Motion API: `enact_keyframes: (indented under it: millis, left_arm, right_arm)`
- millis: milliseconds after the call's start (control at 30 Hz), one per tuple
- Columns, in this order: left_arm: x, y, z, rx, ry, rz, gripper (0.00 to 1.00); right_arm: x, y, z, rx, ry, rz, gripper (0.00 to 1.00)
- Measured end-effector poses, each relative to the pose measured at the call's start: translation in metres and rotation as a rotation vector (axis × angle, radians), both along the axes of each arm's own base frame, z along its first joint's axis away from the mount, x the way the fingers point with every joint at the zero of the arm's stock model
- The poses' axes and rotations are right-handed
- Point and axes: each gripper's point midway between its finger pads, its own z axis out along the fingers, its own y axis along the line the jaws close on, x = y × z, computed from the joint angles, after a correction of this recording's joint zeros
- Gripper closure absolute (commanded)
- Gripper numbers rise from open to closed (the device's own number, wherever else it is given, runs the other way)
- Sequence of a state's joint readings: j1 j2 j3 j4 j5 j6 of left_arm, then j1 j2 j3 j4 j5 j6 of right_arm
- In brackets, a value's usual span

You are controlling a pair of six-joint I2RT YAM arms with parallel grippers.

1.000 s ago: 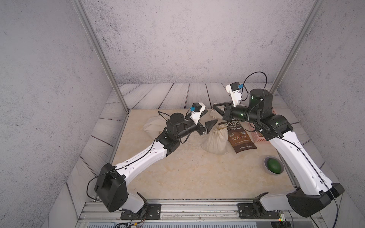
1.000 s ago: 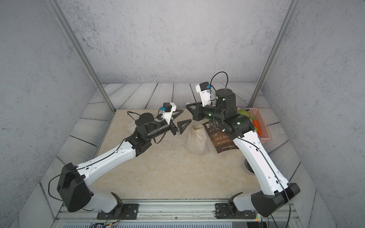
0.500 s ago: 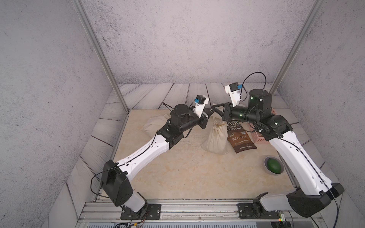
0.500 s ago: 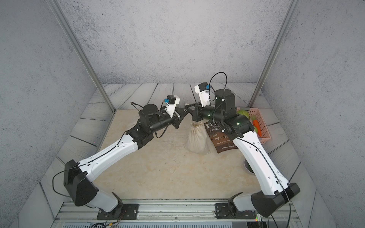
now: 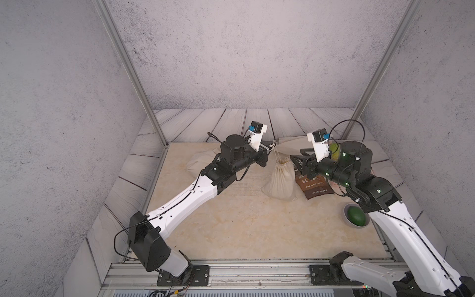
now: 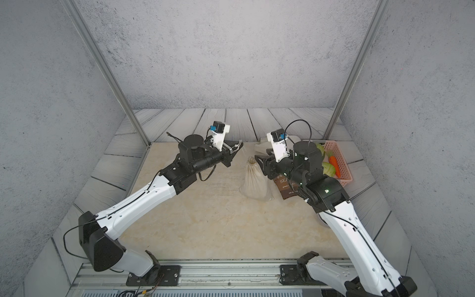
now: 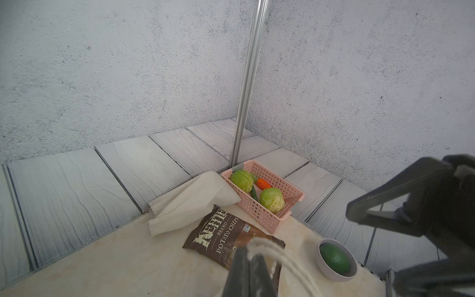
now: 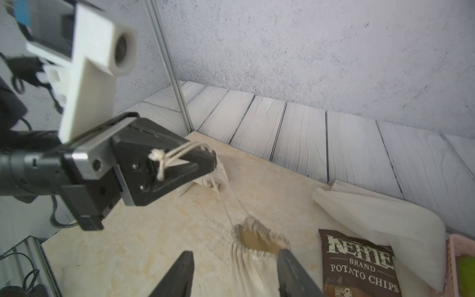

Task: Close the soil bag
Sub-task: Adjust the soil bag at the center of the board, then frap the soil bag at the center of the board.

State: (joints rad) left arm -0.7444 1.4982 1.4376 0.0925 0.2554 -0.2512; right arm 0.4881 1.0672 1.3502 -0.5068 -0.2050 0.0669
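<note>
Bag: the soil bag [image 5: 280, 180], a cream cloth sack, stands on the tabletop right of the middle, between the centre and the far edge. It stands beside a brown chip bag [image 5: 312, 183].
Opening: the mouth [image 8: 257, 240] is puckered but not yet drawn shut, and a brown gap shows inside.
Handling: likely soft, limp and bottom-heavy with loose fill, so a sideways tug could tip it and spill soil.
Hold points: the drawstring [image 8: 157, 155] for pulling, the gathered neck for bracing.
Left arm: the left gripper [image 8: 180, 164] is clamped on the drawstring at its knot, up beside the bag, and the cord runs taut down to the mouth.
Right arm: the right gripper [image 8: 234, 253] has its jaws apart, just right of the neck with no grip.
Surroundings: a bowl [image 5: 347, 218] holding an avocado sits near the right edge, and a pink basket [image 6: 343, 167] is in the far right corner.
</note>
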Motion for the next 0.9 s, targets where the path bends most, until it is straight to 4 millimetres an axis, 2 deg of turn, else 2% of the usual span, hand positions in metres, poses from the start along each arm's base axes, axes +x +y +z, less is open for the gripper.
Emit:
enact_keyframes:
  millis: [167,467,567,733,833,900]
  left_arm:
    - [-0.002,0.003,0.001,-0.01,0.04,0.007,1.0]
    - [-0.004,0.005,0.002,-0.025,0.071,0.008,1.0]
    - [-0.004,0.005,0.003,-0.028,0.073,0.008,1.0]
    - [-0.005,0.005,0.003,-0.033,0.081,0.005,1.0]
    - [-0.007,0.011,0.004,-0.026,0.091,0.02,1.0]
    - [-0.005,0.022,0.004,-0.017,0.107,0.046,1.0]
  right_arm:
    - [0.013,0.015,-0.036,-0.056,0.013,0.036,0.28]
    - [0.029,0.054,-0.051,-0.109,-0.034,0.126,0.28]
    - [0.035,0.063,-0.052,-0.116,-0.042,0.138,0.39]
    - [0.054,0.068,-0.06,-0.141,-0.044,0.097,0.73]
    - [0.069,0.063,-0.073,-0.184,-0.029,0.036,0.82]
    - [0.076,0.061,-0.079,-0.211,-0.025,0.003,0.84]
